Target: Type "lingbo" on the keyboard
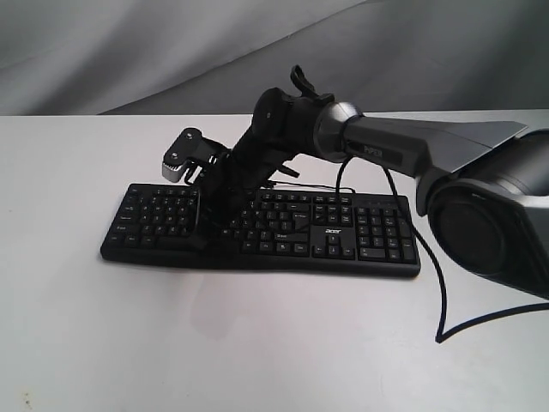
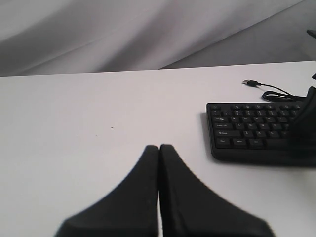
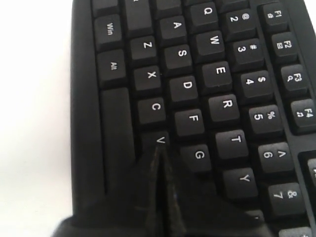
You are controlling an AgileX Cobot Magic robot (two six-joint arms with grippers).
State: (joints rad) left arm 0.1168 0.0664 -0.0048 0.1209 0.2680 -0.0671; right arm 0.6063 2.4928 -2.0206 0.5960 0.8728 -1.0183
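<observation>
The long flat black computer keyboard (image 1: 364,233) with white key legends lies in the middle of the white table (image 1: 257,352), its number pad toward the right and a white "acer" logo (image 1: 336,230) on its face. The right arm (image 1: 412,146), grey and black, reaches in from the right and bends down over the left half of the keys. The right gripper (image 3: 160,157) has its two black fingers pressed together, with nothing between them, and its tip stands just beside the V key (image 3: 159,140); I cannot tell if it presses a key. The left gripper (image 2: 159,148) is also closed and empty, and it hangs above bare table, well apart from the keyboard's end. A thin black USB cable (image 2: 276,91) lies loose on the table behind the keyboard.
</observation>
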